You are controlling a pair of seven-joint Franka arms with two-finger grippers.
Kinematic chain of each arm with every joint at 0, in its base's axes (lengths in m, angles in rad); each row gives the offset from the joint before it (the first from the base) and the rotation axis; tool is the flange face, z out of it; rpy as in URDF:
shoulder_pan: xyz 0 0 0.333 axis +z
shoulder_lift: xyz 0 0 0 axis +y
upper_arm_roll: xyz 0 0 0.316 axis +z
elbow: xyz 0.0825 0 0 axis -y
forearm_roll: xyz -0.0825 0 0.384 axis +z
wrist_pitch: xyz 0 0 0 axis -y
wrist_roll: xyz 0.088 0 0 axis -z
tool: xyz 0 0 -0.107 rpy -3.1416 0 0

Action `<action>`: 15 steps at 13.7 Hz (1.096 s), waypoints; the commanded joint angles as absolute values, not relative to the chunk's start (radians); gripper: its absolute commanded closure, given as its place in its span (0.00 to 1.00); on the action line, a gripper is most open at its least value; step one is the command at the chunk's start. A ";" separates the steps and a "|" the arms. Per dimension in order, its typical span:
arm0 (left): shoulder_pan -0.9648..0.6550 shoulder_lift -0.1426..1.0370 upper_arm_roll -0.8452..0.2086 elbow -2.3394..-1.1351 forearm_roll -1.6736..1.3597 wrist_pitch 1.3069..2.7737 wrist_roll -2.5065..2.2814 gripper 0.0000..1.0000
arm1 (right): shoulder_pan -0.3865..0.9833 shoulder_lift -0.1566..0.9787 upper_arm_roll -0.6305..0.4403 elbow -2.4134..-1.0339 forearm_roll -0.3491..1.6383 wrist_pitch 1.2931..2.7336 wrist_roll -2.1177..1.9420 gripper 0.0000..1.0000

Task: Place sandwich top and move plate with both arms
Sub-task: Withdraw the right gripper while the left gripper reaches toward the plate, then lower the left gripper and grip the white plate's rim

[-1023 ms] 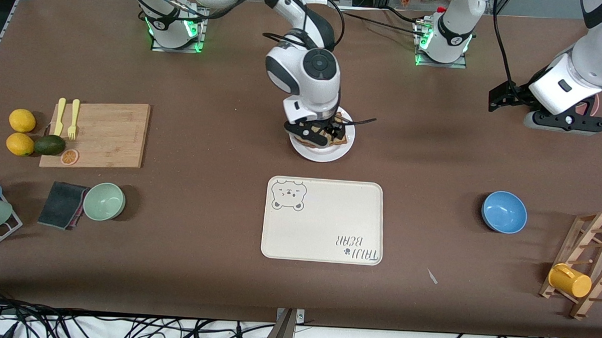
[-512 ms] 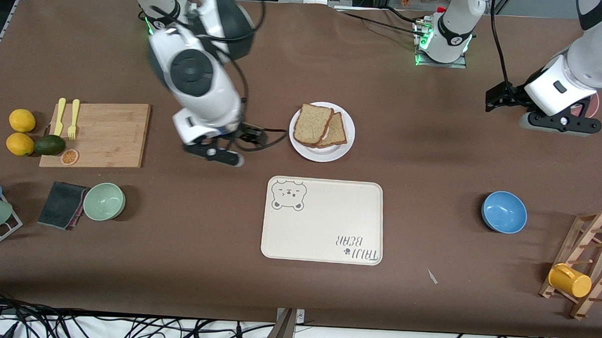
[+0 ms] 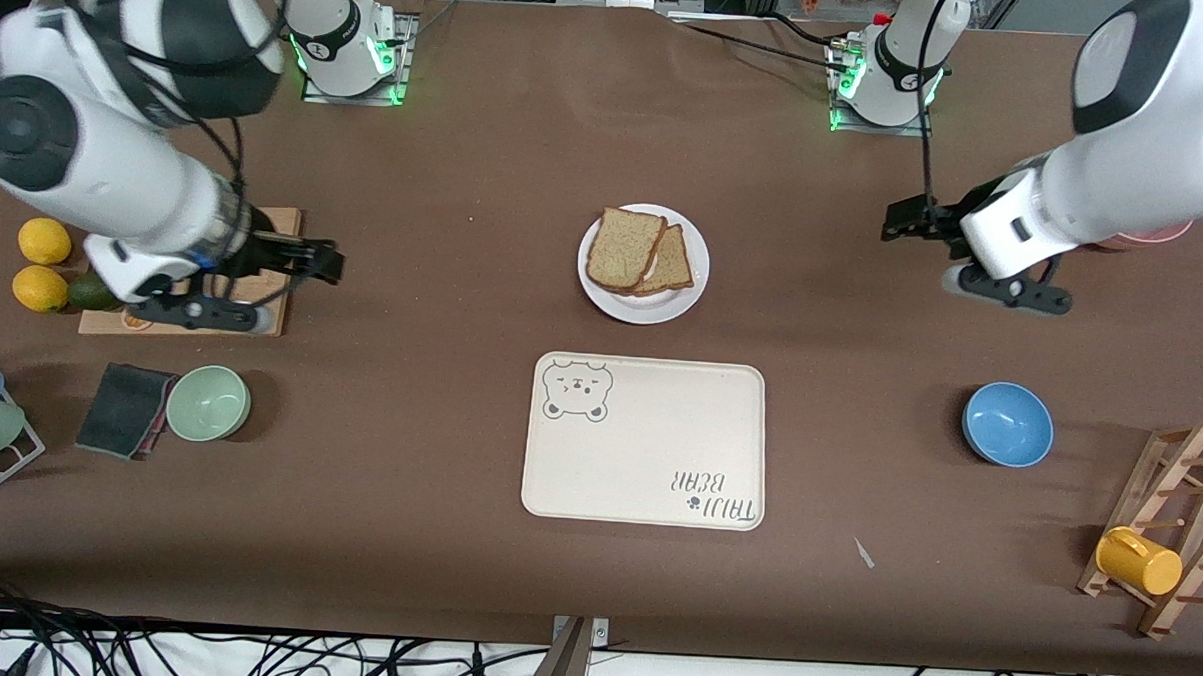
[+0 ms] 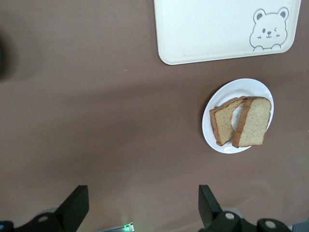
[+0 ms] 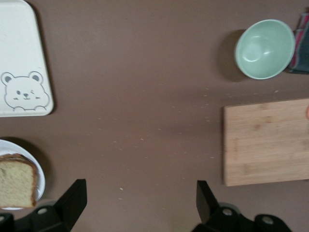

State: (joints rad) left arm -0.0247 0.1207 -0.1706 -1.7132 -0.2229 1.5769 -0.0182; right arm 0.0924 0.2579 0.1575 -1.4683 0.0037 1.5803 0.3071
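Both pincers gape empty; plate (image 3: 685, 303) holds sandwich top (image 3: 623, 249).

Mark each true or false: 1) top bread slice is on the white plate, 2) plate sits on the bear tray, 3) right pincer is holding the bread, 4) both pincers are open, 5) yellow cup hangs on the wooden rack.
1) The sandwich top lies on the plate, overlapping the lower slice. True.
2) The plate sits on the bear tray. False: it rests on the table, farther from the front camera than the tray.
3) The right pincer holds the bread. False: it is empty, over the cutting board.
4) Both pincers are open. True: the left pincer is open and empty too.
5) The yellow cup is on the wooden rack. True.
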 commanded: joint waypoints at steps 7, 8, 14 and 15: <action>-0.121 0.523 -0.215 -1.487 -0.379 1.607 -0.003 0.00 | 0.031 0.166 0.035 -1.493 -0.021 1.502 0.078 0.00; -0.127 0.552 -0.215 -1.485 -0.437 1.643 -0.002 0.00 | 0.031 0.164 0.035 -1.490 -0.020 1.502 0.080 0.00; -0.143 0.695 -0.216 -1.505 -0.620 1.756 0.253 0.00 | 0.032 0.166 0.040 -1.490 -0.003 1.523 0.092 0.00; -0.143 0.706 -0.227 -1.508 -0.621 1.779 0.274 0.05 | 0.034 0.166 0.041 -1.489 -0.002 1.532 0.097 0.00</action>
State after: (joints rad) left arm -0.1414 0.6813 -0.2165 -1.5309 -0.5914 1.7536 0.2203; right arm 0.0301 0.1825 0.0384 -1.4813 -0.0073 1.5217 0.0867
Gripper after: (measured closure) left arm 0.004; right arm 0.000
